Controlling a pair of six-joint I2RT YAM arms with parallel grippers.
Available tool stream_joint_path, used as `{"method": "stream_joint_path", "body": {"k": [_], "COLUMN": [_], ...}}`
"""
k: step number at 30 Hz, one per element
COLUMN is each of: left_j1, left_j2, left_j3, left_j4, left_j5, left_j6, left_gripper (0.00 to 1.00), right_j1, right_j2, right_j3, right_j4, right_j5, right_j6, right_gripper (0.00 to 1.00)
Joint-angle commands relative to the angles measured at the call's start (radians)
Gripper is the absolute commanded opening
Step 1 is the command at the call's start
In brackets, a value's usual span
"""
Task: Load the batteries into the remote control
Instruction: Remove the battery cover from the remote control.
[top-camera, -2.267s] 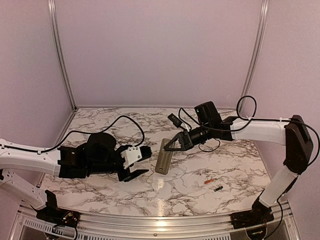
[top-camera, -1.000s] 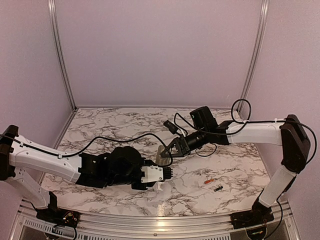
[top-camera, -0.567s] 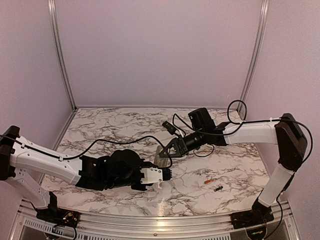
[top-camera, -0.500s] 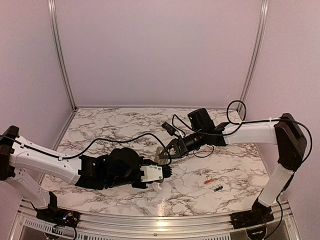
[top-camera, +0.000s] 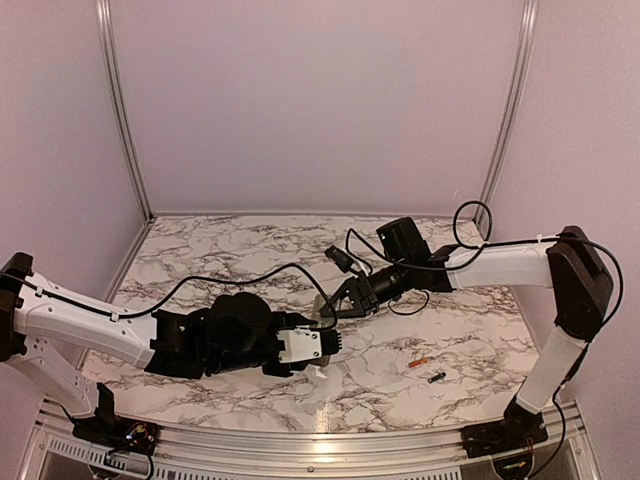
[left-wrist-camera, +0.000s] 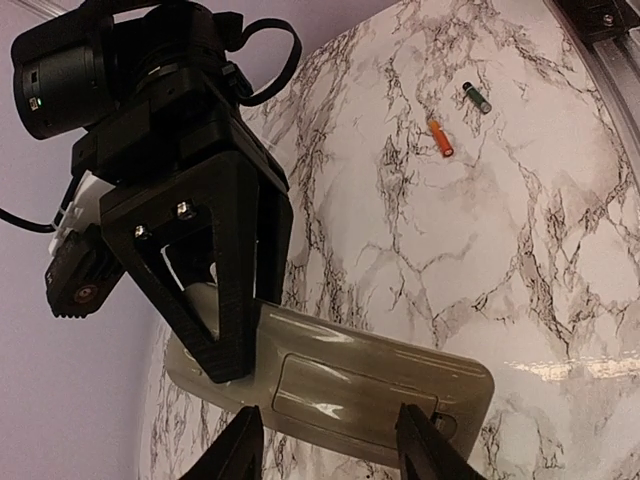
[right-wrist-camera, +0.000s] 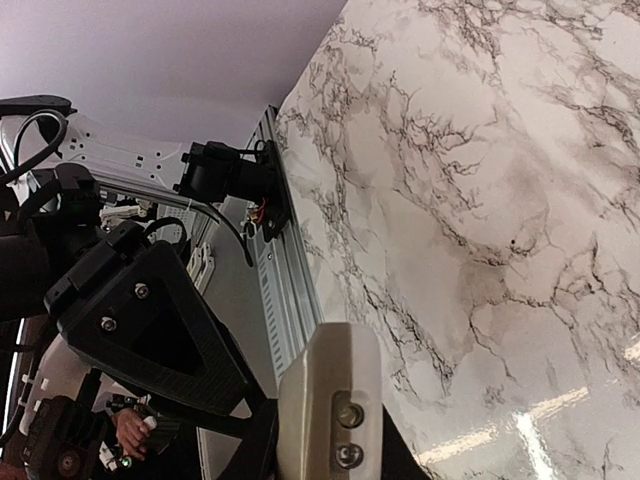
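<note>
Overhead, my right gripper (top-camera: 337, 304) and left gripper (top-camera: 322, 348) meet mid-table, hiding most of what lies between them. The left wrist view shows it: the remote control (left-wrist-camera: 340, 385), grey-beige back up, one end clamped in the right fingers, the left fingers spread at its near edge. The orange-red battery (left-wrist-camera: 440, 138) and dark battery (left-wrist-camera: 477, 97) lie well apart from it on the marble table (left-wrist-camera: 520, 300).
</note>
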Motion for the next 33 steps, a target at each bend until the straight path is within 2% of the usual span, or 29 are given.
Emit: {"method": "stream_joint_path", "body": {"k": [1,9,25,33], "left_j1": [0.003,0.003,0.004,0.0], "left_j2": [-0.026,0.006,0.051,0.012], "left_j3": [-0.003,0.021,0.05,0.018], "left_j4": [-0.05,-0.099,-0.134,-0.044], "left_j5": [0.087,0.108,0.035,-0.033], "left_j6": [-0.007,-0.004,0.072,0.136], "left_gripper": [0.49,0.51,0.51,0.44], "right_j1": [-0.003,0.004,0.023,0.025], "right_j2": [0.014,0.012,0.019,0.031], "right_j3": [0.005,0.005,0.005,-0.012], "right_j4": [-0.01,-0.02,-0.018,-0.002], "right_j5": [-0.035,-0.041,-0.066,-0.086], "right_j6": [0.0,-0.011,0.003,0.018], "right_gripper": [0.0,0.0,0.0,0.0]}}
